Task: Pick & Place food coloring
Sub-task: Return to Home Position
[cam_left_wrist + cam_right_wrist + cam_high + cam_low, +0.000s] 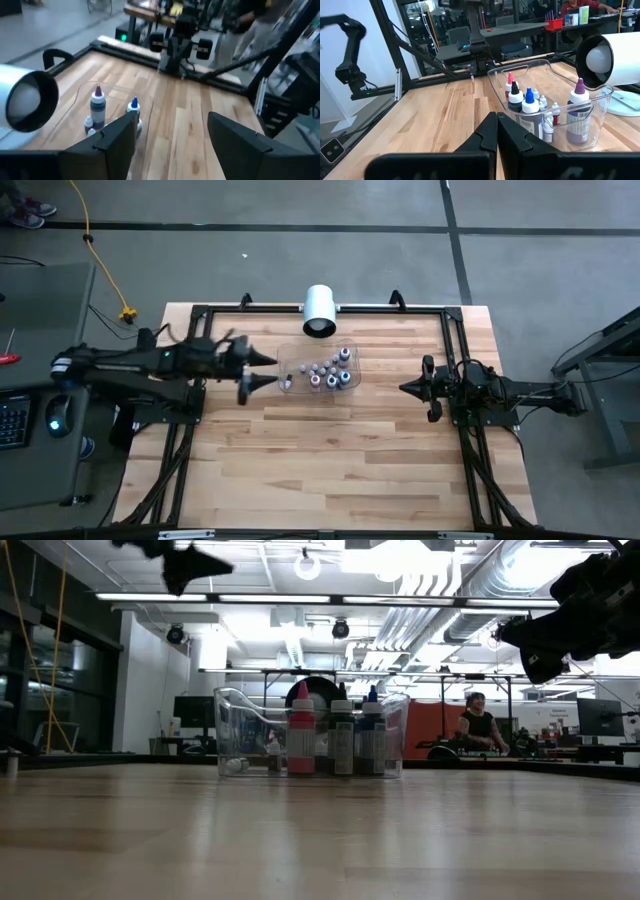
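Several small food coloring bottles (pixel 330 372) stand upright on their bases inside a clear plastic tray (pixel 296 358) at the table's far middle. The low view shows a pink one (pixel 300 735) and dark-capped ones beside it. My left gripper (pixel 272 370) hovers open just left of the tray and above the table, its fingers pointing at the tray with nothing between them. In its wrist view, two of the bottles (pixel 97 107) show beyond its fingers. My right gripper (pixel 403 388) waits shut at the table's right, pointing toward the tray (pixel 520 67).
A large white lamp stands on its base at the far edge, just behind the tray. A black frame (pixel 200 312) runs round the table's edges. Bare wood spreads across the near half (pixel 330 470). A person (pixel 478 725) sits in the room beyond.
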Controlling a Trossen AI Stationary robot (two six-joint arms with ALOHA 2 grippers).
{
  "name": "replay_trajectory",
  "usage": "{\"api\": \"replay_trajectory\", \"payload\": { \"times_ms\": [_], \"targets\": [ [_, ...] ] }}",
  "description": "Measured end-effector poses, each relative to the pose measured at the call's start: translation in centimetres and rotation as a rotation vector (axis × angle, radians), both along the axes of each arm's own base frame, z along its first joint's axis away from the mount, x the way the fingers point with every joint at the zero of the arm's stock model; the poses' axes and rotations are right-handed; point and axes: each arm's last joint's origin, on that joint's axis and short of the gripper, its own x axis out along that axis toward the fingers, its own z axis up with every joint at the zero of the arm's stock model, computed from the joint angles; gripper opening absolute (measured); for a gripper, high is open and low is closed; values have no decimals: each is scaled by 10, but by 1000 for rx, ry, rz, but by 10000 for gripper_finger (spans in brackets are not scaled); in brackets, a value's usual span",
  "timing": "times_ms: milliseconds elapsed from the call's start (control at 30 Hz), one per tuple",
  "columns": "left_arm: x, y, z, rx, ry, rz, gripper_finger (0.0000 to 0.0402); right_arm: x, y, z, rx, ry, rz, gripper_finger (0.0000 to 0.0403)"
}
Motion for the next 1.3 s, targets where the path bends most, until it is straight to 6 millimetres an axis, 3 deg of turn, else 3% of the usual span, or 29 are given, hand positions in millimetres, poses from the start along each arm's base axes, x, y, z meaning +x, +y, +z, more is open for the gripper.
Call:
{"api": "replay_trajectory", "payload": {
  "times_ms": [200,500,1300],
  "targets": [
    [-35,-3,-48,17,-42,-97,239,0,0,0,0,-1,0,0],
    [-54,-16,-97,186,-133,-285,239,0,0,0,0,-3,0,0],
    [-80,-16,-128,181,-327,-276,239,0,0,0,0,-3,0,0]
  ]
}}
